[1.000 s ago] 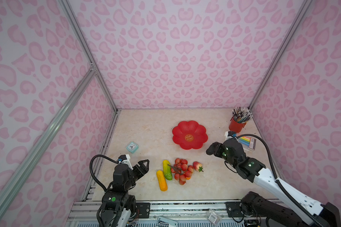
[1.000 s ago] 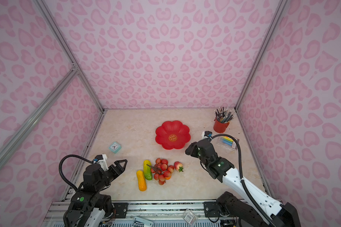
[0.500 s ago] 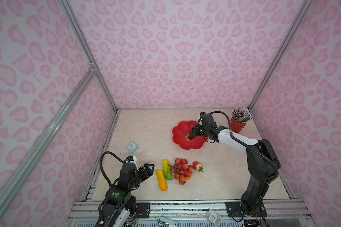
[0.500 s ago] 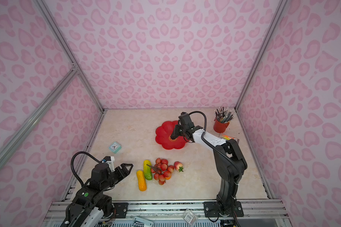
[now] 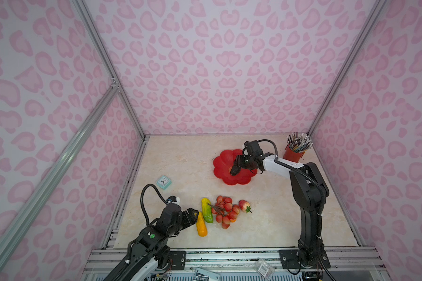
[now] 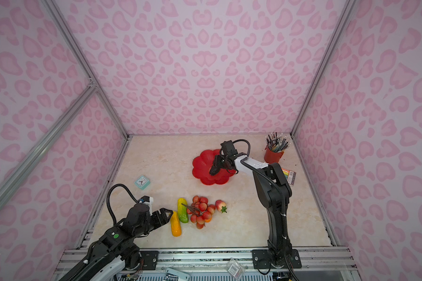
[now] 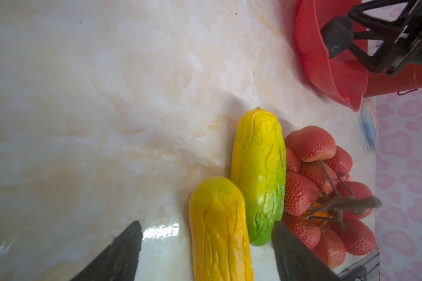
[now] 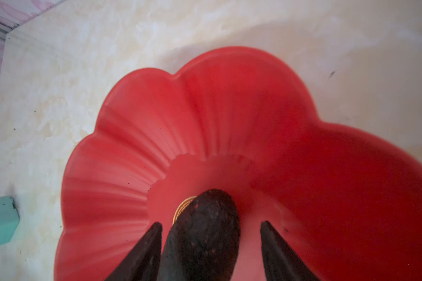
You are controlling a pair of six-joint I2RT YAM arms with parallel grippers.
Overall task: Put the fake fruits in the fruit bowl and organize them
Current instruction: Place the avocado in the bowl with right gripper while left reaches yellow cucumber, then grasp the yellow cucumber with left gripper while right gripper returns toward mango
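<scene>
The red scalloped fruit bowl sits at the back middle of the table. My right gripper hangs over its centre, open. A black-green avocado lies between its fingers on the gold emblem, with a gap on one side. At the front, the yellow-orange fruit lies beside the yellow-green one, the red berry cluster and the strawberry. A small orange ball peeks from under the cluster. My left gripper is open and low, its fingers either side of the yellow-orange fruit's near end.
A teal square clock stands at the left. A red pencil cup is in the back right corner, with a coloured packet near it. Pink patterned walls close in three sides, and a metal rail runs along the front.
My right arm swung from the right to the bowl with the avocado, and its jaws have spread. My left gripper advanced to the yellow-orange fruit.
</scene>
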